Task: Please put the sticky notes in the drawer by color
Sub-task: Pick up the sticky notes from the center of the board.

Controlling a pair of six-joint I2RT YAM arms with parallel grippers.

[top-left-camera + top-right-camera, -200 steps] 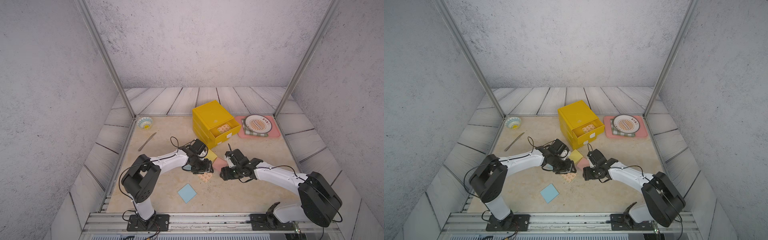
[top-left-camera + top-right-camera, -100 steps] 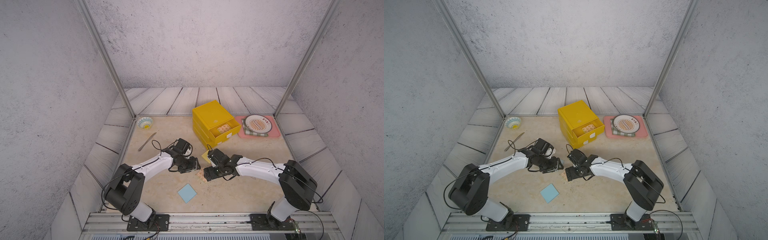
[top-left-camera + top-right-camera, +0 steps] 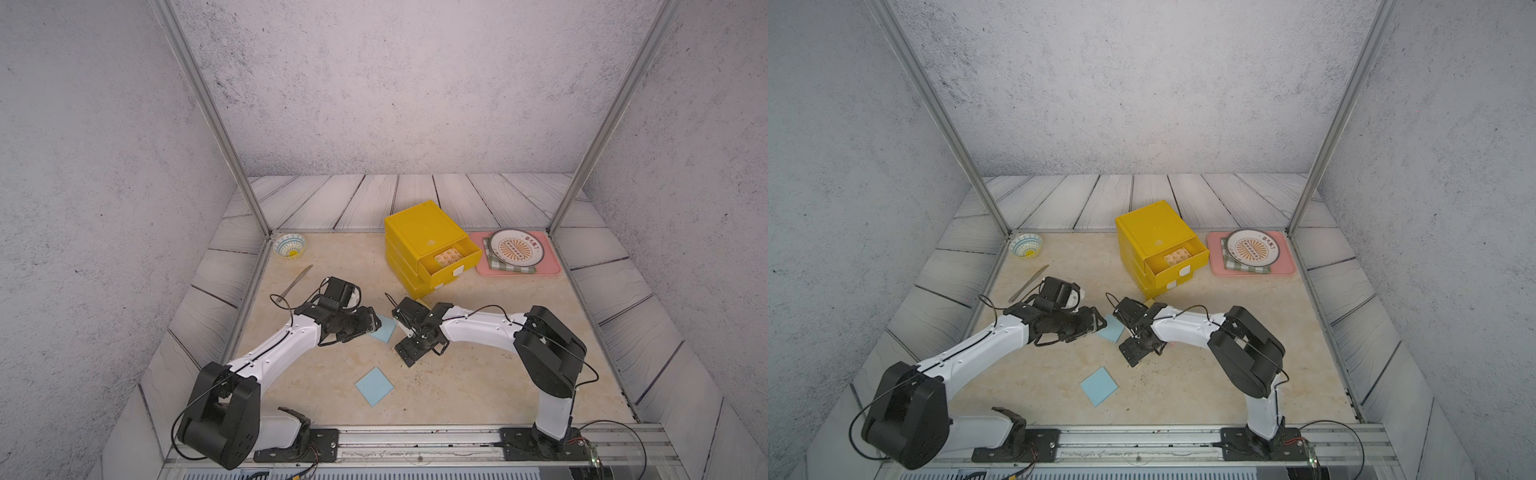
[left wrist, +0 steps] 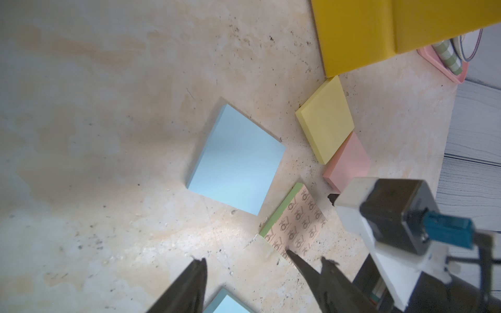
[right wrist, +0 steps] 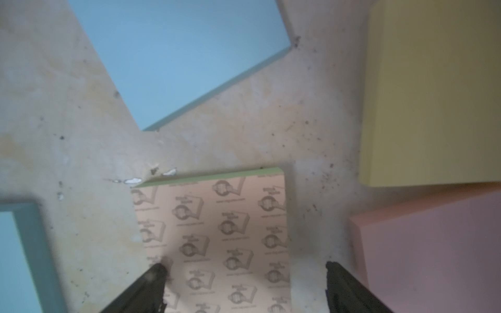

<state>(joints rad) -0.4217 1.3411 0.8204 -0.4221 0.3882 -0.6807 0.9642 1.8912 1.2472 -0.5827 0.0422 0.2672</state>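
We see the yellow three-drawer box (image 3: 419, 230) at the back of the table (image 3: 478, 374), top drawer (image 3: 444, 276) out. Our left gripper (image 4: 245, 257) stands parted and empty; the right gripper (image 5: 244, 265) is spread wide astride the green sticky pad (image 5: 214, 225), printed backing up. A blue pad (image 4: 235, 160), yellow pad (image 4: 325, 119) and pink pad (image 4: 349, 162) lie near it, a second blue pad (image 3: 374, 386) nearer the front.

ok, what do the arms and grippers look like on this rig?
Both the left arm and right arm have white shells with black joints, and thin black cables loop along them. The left gripper and right gripper are black, with dark tapered fingers. The right wrist carries a dark camera on a white bracket.
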